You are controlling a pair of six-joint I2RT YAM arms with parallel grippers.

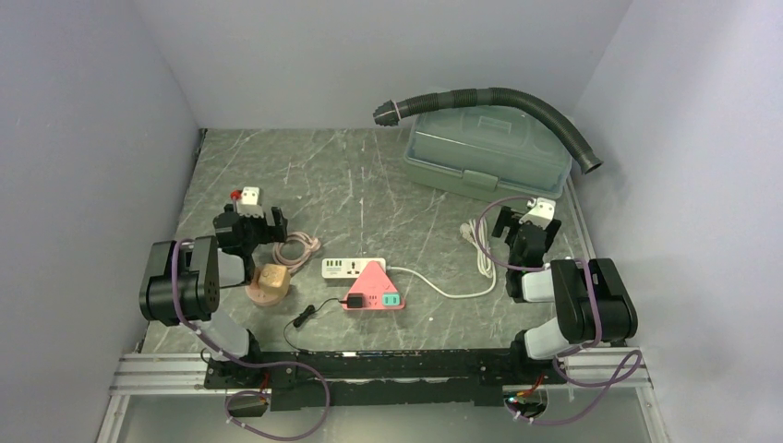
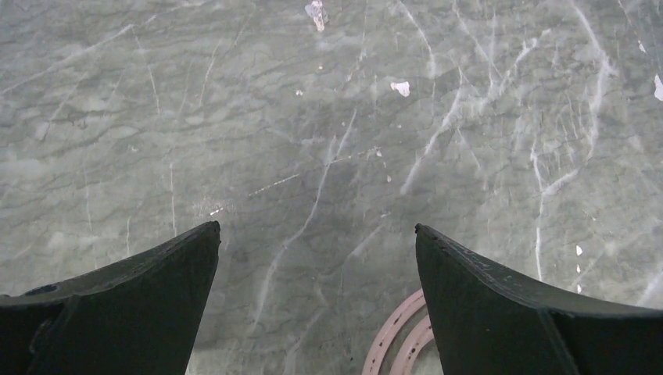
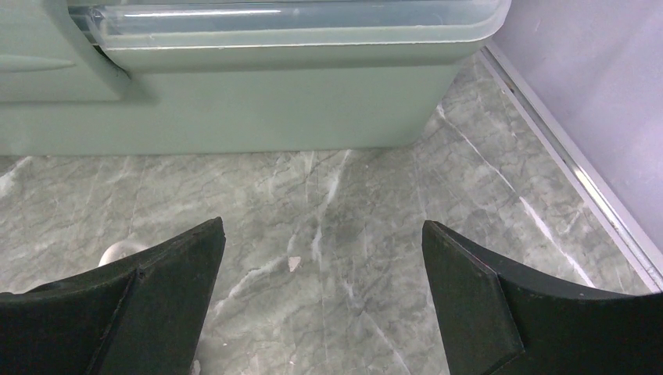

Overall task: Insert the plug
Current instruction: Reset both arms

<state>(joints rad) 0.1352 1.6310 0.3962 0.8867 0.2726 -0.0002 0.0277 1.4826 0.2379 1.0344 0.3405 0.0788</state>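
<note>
Black plug (image 1: 355, 301) lies near the middle of the tabletop's (image 1: 369, 185) front edge, touching the near left corner of a pink triangular socket block (image 1: 374, 280). Whether it is seated in a socket I cannot tell. Its thin cord (image 1: 319, 310) trails left. A white power strip (image 1: 342, 268) lies just behind the block, and any print on either is too small to read.

The left pincer (image 1: 251, 224) (image 2: 317, 230) is spread wide over bare stone near the left edge, gripping nothing. A coiled pink cable (image 1: 297, 247) lies just beside it, and a tan block (image 1: 271, 283) sits nearer the front.

The right pincer (image 1: 526, 226) (image 3: 322, 226) is also spread wide and empty, near the right edge. It faces a grey-green storage box (image 1: 485, 152) in the back right corner, with a black hose (image 1: 517, 100) on top. Open stone lies between the 2 arms behind the strip.
</note>
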